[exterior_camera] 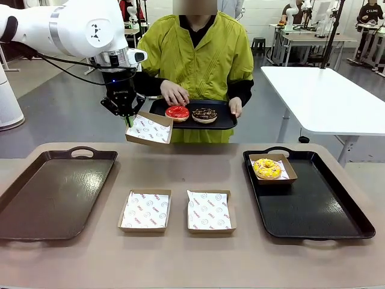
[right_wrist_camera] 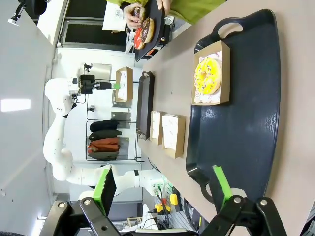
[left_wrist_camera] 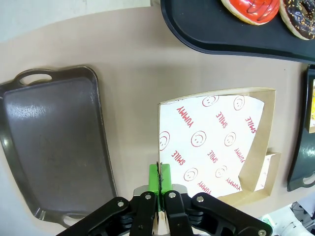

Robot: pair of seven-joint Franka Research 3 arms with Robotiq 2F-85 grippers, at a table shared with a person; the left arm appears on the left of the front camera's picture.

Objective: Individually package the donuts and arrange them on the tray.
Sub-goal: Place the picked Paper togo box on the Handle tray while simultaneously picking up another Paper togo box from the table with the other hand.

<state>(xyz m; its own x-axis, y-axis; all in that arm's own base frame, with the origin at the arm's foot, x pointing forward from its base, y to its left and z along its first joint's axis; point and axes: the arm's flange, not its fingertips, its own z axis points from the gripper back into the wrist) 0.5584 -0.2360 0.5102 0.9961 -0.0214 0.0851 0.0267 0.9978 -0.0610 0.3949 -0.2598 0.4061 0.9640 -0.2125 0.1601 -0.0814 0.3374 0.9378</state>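
Fingers of the left arm (exterior_camera: 128, 120) are clamped together on the near wall of a cardboard box (exterior_camera: 149, 129), holding it tilted in the air above the far edge of the counter (exterior_camera: 180, 259); in the left wrist view the green pads (left_wrist_camera: 159, 177) pinch that wall, and the box's white paper lining shows red "YUMMY" and "SMILE" print; the box has nothing in it but the paper.

Just beyond the box, a person in a yellow-green top holds a small dark tray (exterior_camera: 224, 122) with one hand (exterior_camera: 235, 107); on it the red donut (exterior_camera: 177, 112) and the chocolate donut (exterior_camera: 204, 115) lie side by side, the red one nearest the lifted box.

The yellow donut (exterior_camera: 267, 168) sits in another box (exterior_camera: 287, 171) at the far left corner of the black tray (exterior_camera: 313, 205) on the counter's right side; a brown tray (exterior_camera: 54, 192) lies on the left side; between the two trays, two empty boxes (exterior_camera: 144, 211) rest side by side near the front edge.

The right arm's fingers (right_wrist_camera: 220, 183) stand wide apart, gripping nothing, off to the right of the black tray.
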